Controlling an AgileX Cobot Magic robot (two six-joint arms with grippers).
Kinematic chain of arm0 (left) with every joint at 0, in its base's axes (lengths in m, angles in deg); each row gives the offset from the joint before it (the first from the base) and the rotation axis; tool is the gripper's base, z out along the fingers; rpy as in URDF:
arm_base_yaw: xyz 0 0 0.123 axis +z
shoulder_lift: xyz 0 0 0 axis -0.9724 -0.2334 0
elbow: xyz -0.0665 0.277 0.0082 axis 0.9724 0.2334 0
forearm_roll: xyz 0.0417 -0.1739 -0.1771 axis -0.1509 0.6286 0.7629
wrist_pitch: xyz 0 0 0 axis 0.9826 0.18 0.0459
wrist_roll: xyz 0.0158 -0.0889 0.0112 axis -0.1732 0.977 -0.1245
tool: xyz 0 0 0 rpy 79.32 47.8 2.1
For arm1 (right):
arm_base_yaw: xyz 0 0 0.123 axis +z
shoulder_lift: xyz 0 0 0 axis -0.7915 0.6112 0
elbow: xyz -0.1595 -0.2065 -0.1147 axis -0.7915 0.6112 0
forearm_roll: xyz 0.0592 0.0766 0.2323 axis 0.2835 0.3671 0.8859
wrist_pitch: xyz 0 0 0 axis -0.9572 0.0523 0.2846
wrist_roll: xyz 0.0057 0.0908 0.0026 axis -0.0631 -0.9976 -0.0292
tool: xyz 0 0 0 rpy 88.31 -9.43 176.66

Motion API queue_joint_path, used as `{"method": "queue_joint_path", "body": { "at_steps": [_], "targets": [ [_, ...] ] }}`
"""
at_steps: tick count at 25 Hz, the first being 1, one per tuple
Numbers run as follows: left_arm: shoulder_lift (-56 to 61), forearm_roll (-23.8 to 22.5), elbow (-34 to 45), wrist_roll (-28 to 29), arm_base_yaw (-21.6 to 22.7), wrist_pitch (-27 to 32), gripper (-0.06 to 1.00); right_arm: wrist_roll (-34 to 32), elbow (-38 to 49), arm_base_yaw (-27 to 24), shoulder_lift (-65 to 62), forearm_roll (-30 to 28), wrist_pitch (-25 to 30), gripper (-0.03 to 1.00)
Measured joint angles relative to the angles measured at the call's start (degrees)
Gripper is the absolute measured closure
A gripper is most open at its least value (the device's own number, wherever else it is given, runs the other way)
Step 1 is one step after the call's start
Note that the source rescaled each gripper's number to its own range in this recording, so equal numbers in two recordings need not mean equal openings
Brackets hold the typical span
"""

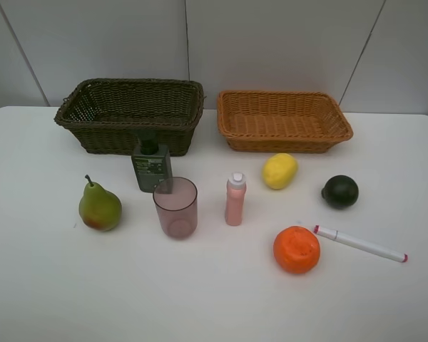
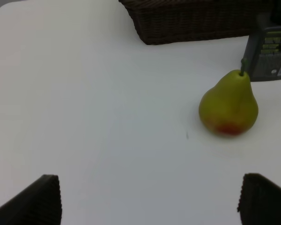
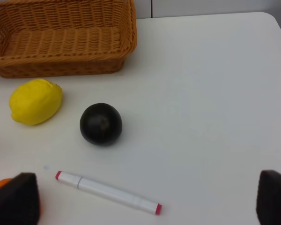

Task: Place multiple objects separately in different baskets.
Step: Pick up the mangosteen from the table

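- Worktop [image 1: 43, 285]: white, carries everything.
- Dark brown-green basket [image 1: 128, 114]: far ahead of the left fingers [image 2: 37, 201], which stand wide apart over bare worktop.
- Orange-tan basket [image 1: 285, 120]: far ahead of the right fingers [image 3: 14, 199], also wide apart.
- Pump bottle [image 1: 151, 165]: upright, ahead of the left fingers, just before the dark basket.
- Pink cup [image 1: 175, 206]: upright, beside the pump bottle.
- Pear [image 1: 99, 206]: upright, ahead of the left fingers, nearer than the pump bottle.
- Orange [image 1: 297, 249]: just beside one right finger.
- Lemon [image 1: 280, 171]: ahead of the right fingers, near the orange-tan basket.
- Pink white-capped bottle [image 1: 235, 199]: upright, between cup and lemon.
- Dark green fruit [image 1: 340, 191]: ahead of the right fingers, beyond the marker.
- White marker [image 1: 360, 244]: flat, closest ahead of the right fingers.
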Motion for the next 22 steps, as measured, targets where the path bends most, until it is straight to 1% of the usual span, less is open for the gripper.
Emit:
{"method": "queue_joint_path", "body": {
  "at_steps": [22],
  "targets": [
    [0.0, 0.0, 0.0, 0.0, 0.0, 0.0, -0.06, 0.0, 0.0, 0.0, 0.0, 0.0, 0.0, 0.0]
  ]
}}
